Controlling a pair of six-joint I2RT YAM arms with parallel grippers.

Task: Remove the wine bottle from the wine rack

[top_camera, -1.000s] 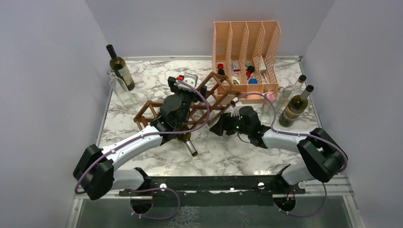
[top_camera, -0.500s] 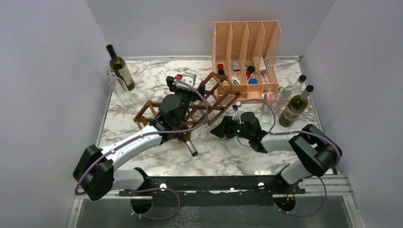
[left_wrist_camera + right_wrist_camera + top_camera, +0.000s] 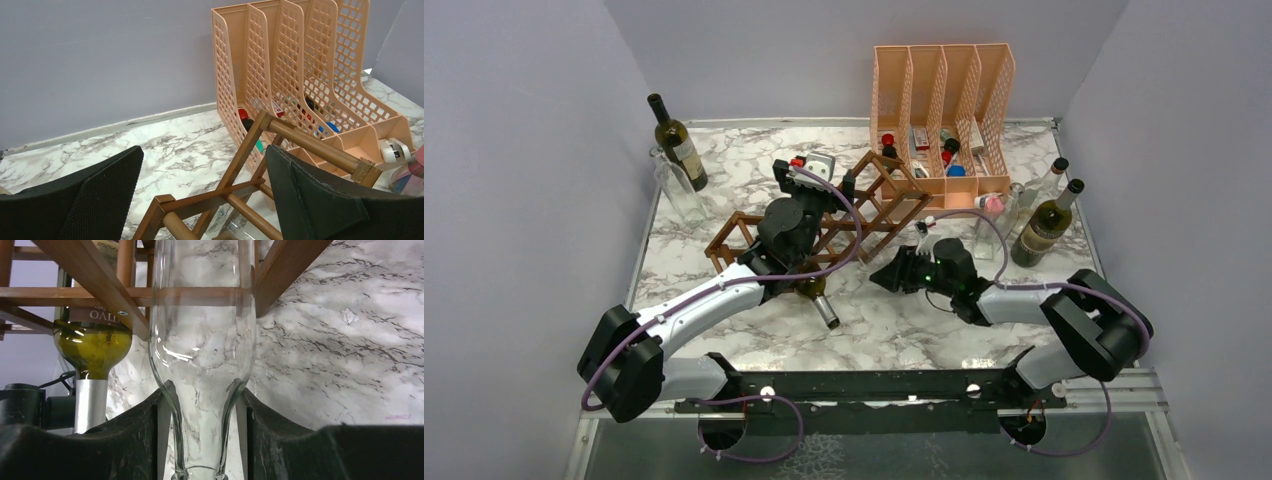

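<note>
Grabbing time: right tool (image 3: 202, 395) sits round the wine bottle (image 3: 202, 330) neck mid-frame, squeeze unclear, left tool (image 3: 202, 160) open over the wine rack (image 3: 310, 143); next, pull straight out.

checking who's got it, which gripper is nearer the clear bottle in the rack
Right. The right gripper is closed around the clear bottle at its neck. The left gripper hangs open above the wine rack, off the bottle.

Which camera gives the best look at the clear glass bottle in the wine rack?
The right wrist view. There the clear glass bottle fills the frame, its neck between the fingers of the right hand and its body inside the wine rack. The top external view barely shows it. The left wrist view shows at most a glint.
</note>
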